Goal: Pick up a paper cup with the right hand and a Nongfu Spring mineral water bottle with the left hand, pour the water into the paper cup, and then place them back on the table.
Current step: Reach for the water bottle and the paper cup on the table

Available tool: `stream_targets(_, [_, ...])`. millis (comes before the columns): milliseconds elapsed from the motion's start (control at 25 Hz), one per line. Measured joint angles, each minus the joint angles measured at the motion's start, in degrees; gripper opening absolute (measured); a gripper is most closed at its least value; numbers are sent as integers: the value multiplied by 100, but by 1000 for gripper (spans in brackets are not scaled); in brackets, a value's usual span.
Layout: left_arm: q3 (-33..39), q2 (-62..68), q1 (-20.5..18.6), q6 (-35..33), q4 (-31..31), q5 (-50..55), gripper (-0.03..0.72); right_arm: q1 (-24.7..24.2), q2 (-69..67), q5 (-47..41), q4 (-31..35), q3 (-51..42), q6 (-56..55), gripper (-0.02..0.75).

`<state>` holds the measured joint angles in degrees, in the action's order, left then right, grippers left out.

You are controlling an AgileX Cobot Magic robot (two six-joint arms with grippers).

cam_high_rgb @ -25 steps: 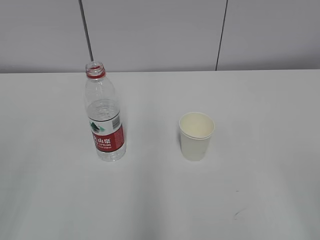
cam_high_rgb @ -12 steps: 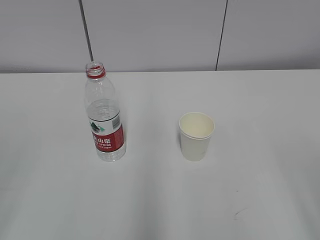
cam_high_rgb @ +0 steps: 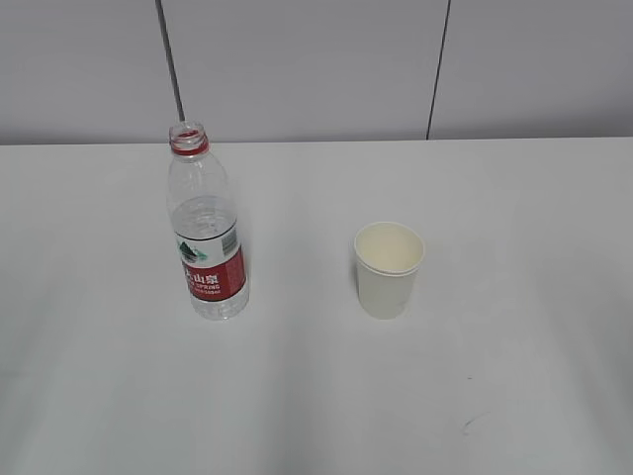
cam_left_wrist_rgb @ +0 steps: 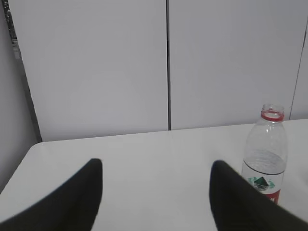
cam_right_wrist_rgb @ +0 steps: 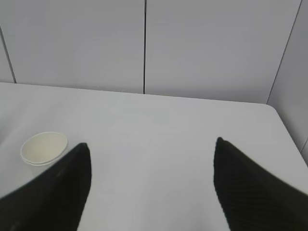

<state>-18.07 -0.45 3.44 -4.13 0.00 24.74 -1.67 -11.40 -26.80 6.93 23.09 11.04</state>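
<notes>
The Nongfu Spring bottle (cam_high_rgb: 206, 228) stands upright and uncapped on the white table (cam_high_rgb: 316, 396), left of centre. It also shows in the left wrist view (cam_left_wrist_rgb: 266, 154) at the right edge, behind the right finger. The cream paper cup (cam_high_rgb: 388, 268) stands upright to its right, empty. It shows in the right wrist view (cam_right_wrist_rgb: 43, 149) at the left, beside the left finger. My left gripper (cam_left_wrist_rgb: 156, 166) is open and empty. My right gripper (cam_right_wrist_rgb: 151, 147) is open and empty. Neither arm shows in the exterior view.
A grey panelled wall (cam_high_rgb: 316, 69) runs behind the table's far edge. A small dark scuff (cam_high_rgb: 467, 426) marks the tabletop at the front right. The table's right edge (cam_right_wrist_rgb: 288, 139) and left edge (cam_left_wrist_rgb: 19, 163) show in the wrist views.
</notes>
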Motion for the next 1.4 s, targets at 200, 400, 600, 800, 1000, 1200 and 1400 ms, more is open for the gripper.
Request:
stream_targets(200, [37,369,0,0,0,-323,439,0,-352,366,3,-74,0,591])
stream_targets(400, [106,937,0,0,0,-803,439,0,-754,902,13,-340,0,591])
stream_targets(600, [106,1545,0,0,0,-1343,439,0,-1183,1327,13,-568,0,591])
stream_targets(800, [106,2239,0,0,0,-1724,439,0,-1680,1740,13,-576,10,591])
stream_targets(1000, [106,2917,0,0,0,-2225,439,0,-2244,2219,13,-576,10,591])
stream_targets(1200, [106,3420,0,0,0,-2680,439,0,-2707,2739,13,-576,21,591])
stream_targets(1400, [106,3945,6,0,0,-3111,439,92,-3149,3131,6,-576,21,591])
